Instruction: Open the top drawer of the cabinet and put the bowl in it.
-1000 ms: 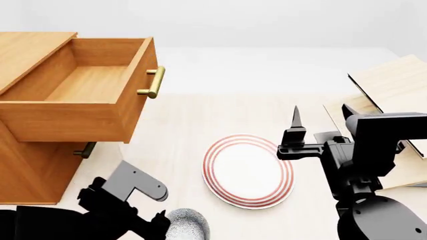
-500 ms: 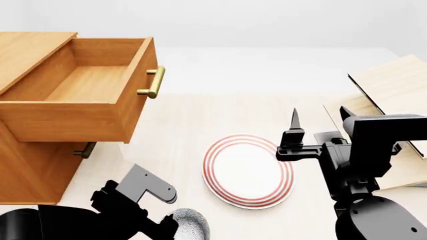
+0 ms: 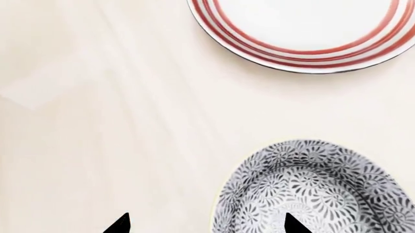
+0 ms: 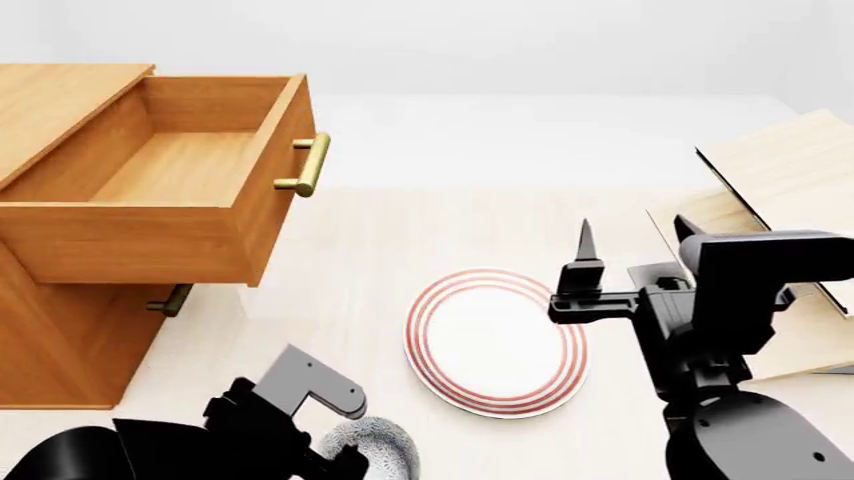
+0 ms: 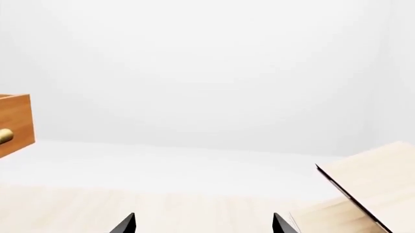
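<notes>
Your left gripper [image 3: 205,224] – jaws spread – straddles the speckled blue-grey bowl's [image 3: 318,189] rim, frame bottom; right gripper [image 5: 203,224] spread too.

Top drawer [image 4: 174,185] stands open; left gripper [image 4: 350,462] hovers at the bowl [image 4: 380,452]

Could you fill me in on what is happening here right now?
A two-armed robot is putting a bowl into a cabinet. The top drawer is already pulled out and has nothing in it. The left gripper hangs open over the bowl, one fingertip above it and the other beside it, nothing gripped yet. The bowl stands on the table near a red-ringed plate. The right gripper is open, holding nothing.
</notes>
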You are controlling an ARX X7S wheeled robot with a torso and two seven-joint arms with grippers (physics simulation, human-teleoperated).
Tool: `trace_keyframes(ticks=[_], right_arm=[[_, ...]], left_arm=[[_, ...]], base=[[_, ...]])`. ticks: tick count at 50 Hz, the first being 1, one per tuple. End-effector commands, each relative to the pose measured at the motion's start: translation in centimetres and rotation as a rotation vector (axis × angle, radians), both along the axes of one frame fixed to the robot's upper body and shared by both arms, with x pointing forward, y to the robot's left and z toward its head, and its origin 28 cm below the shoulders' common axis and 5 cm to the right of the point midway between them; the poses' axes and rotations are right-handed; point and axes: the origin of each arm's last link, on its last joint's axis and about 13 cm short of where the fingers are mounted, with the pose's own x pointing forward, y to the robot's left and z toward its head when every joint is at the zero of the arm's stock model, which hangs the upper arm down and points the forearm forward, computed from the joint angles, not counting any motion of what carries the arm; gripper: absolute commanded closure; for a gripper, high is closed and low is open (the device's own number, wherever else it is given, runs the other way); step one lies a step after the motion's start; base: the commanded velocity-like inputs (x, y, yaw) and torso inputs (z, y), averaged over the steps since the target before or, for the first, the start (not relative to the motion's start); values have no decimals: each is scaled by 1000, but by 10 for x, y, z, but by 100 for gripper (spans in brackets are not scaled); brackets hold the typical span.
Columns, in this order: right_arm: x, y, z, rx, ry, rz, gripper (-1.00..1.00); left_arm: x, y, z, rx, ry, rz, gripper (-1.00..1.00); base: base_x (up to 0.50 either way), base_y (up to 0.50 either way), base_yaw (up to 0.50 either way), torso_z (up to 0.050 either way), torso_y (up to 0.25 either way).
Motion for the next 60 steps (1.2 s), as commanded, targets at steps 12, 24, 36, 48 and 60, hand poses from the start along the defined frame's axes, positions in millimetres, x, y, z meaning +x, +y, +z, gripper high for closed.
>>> trace_keyframes(ticks=[12,24,36,48,60], right_arm=[[1,1,-2,1,7,3,-100],[3,2,-3,1,11,6,-100],[3,1,-4,5,13,7,-100],[4,1,-5,6,14,7,-100],[4,1,-6,9,16,5,-100]], left_arm=[[4,-4,-21,-17,54,-1,-100],[6,-6,-27,-19,70,-2,-100],[7,-6,-29,-19,76,4,-100],[7,-5,-32,-18,75,13,100],[7,-6,-30,-31,64,18,100]], base=[[0,0,0,0,0],[0,0,0,0,0],[0,0,0,0,0],[0,0,0,0,0],[0,0,0,0,0]])
